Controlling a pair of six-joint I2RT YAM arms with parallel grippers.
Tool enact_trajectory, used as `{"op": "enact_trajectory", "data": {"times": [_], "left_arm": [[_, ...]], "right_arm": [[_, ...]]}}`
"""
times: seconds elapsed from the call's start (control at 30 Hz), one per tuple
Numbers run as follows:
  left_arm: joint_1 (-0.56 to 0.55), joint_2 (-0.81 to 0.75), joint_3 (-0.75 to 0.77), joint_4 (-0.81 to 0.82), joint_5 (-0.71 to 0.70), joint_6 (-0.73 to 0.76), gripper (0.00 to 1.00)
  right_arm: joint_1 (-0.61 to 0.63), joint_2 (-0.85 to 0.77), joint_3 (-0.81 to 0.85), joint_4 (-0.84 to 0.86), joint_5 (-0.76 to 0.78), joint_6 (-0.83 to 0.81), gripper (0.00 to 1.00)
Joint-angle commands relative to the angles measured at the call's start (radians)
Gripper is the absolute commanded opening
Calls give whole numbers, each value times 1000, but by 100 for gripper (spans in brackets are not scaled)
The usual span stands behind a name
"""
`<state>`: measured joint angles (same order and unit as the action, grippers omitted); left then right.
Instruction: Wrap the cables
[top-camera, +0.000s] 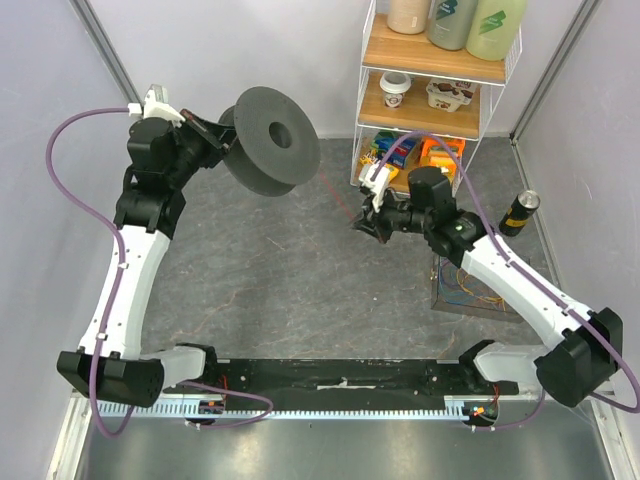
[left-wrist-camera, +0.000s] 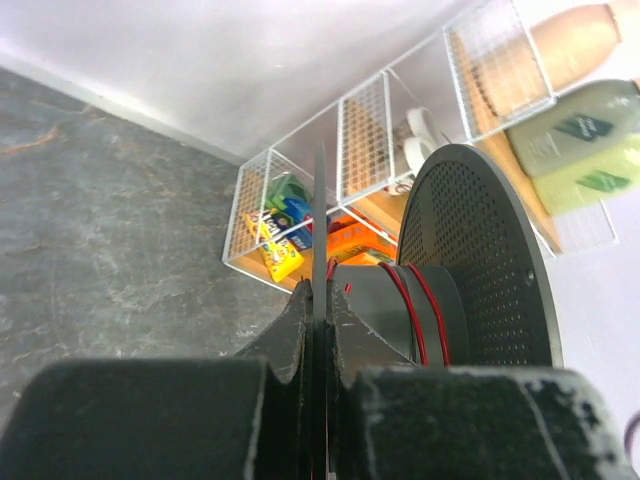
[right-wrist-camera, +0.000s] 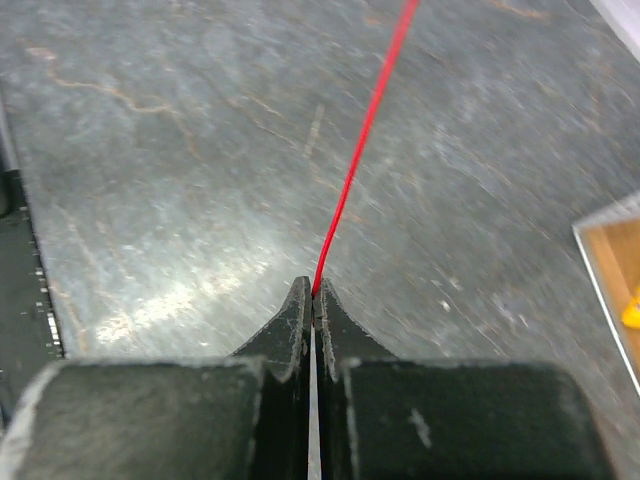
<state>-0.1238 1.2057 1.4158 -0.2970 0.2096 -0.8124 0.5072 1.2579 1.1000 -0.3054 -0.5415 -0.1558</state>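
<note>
Left pincer (top-camera: 218, 132) is raised at the far left of the table (top-camera: 280, 300), clamped shut on a dark grey spool (top-camera: 272, 140). In the left wrist view its two fingers (left-wrist-camera: 290, 325) press on either side of the spool's near flange, which shows edge-on as a thin dark line between them. The spool is held off the table, with its round face turned towards the overhead camera. Two turns of red cable (left-wrist-camera: 412, 312) lie around its hub, just inside the perforated far flange.

From there the red cable runs as a thin, straight, taut line above the table to the right pincer (top-camera: 362, 226), which is near the middle of the table. In the right wrist view, that pincer (right-wrist-camera: 313, 292) is closed on the red cable (right-wrist-camera: 360, 150), which comes out from between the tips and rises towards the top of the view.

Behind the right pincer is a white wire rack (top-camera: 512, 60) holding bottles, cups and bright packets. A dark can (top-camera: 520, 212) stands upright on the table to the right of the rack. A shallow tray (top-camera: 442, 300) lies partly under the right arm, with loose cables (top-camera: 468, 290) in orange, yellow and blue tangled inside it.
</note>
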Motion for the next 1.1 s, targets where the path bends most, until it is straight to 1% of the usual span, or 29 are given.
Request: {"op": "enact_trajectory", "data": {"times": [0.0,0.17,0.3,0.4,0.53,0.67,0.9,1.0,1.07], "left_arm": [[-16,6,89,-47,-248,-84,2],[-98,40,109,-22,-369,37,2],[-158,58,95,30,-430,120,2],[-198,81,98,53,-449,197,2],[-244,104,94,59,-453,249,2],[-281,114,63,71,-454,294,2],[-329,71,-57,81,-400,446,2],[-332,43,-112,111,-391,511,2],[-333,19,-152,148,-357,568,2]], "right_arm": [[103,-25,17,25,3,33,0],[210,3,84,11,-17,35,0],[284,38,156,-15,-28,18,0],[338,69,208,-35,-29,2,0],[396,107,270,-34,-23,-1,0],[416,167,345,-23,-9,16,0],[415,225,509,-3,74,88,0],[413,229,535,3,101,122,0],[409,225,541,5,117,147,0]]}}
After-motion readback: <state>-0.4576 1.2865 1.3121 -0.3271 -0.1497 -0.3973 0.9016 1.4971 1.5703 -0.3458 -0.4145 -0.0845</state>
